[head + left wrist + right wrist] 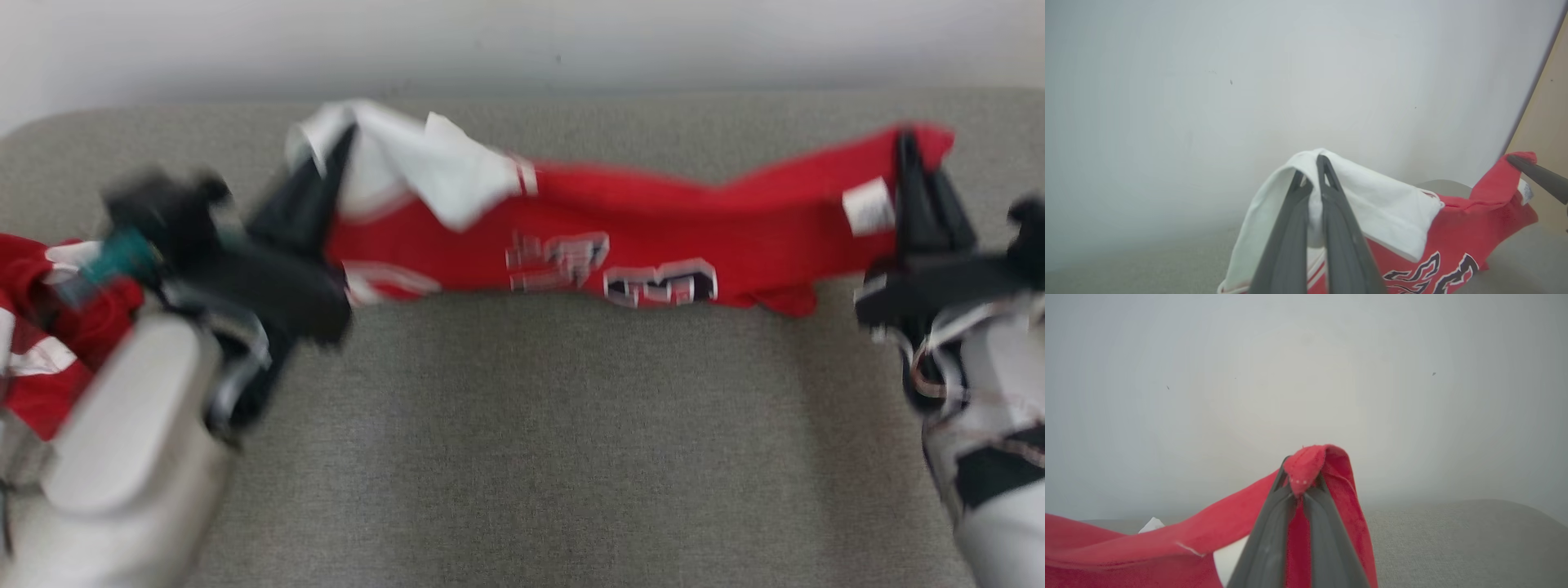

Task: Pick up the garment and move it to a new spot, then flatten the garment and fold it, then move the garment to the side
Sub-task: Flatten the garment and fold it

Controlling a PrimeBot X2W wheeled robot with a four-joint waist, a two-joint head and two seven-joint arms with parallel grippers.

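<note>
- The left claw (339, 155) (1312, 169) is closed, its two dark fingers pinching a white fold (441, 171) (1384, 212) at one end of the garment (653, 220) (1474, 228) (1229, 522).
- The right claw (908, 151) (1300, 477) is closed too, and it nips a red corner at the other end. The cloth bunches over its fingertips in the right wrist view.
- In the left wrist view one finger of the right claw (1539, 175) shows at the right edge with that red corner draped on it.
- The garment is red and hangs stretched between the two claws across the far half of the table (522, 449) (1147, 261) (1453, 539). It sags a little in the middle.
- Whether its lower edge touches the table cannot be told, as the head view is blurred.
- Black and white lettering (612, 273) (1433, 269) runs along the lower part of the garment.
- A small white tag (868, 206) (1526, 191) sits just beside the right claw.
- The pale left forearm (122, 457) rises from the lower left, the right forearm (996, 457) from the lower right.
- Another red and white cloth (41, 351) lies crumpled at the left edge of the table, partly behind the left arm.
- The table is grey and cloth-covered, with a rounded far corner.
- A plain pale wall (522, 41) stands behind it.
</note>
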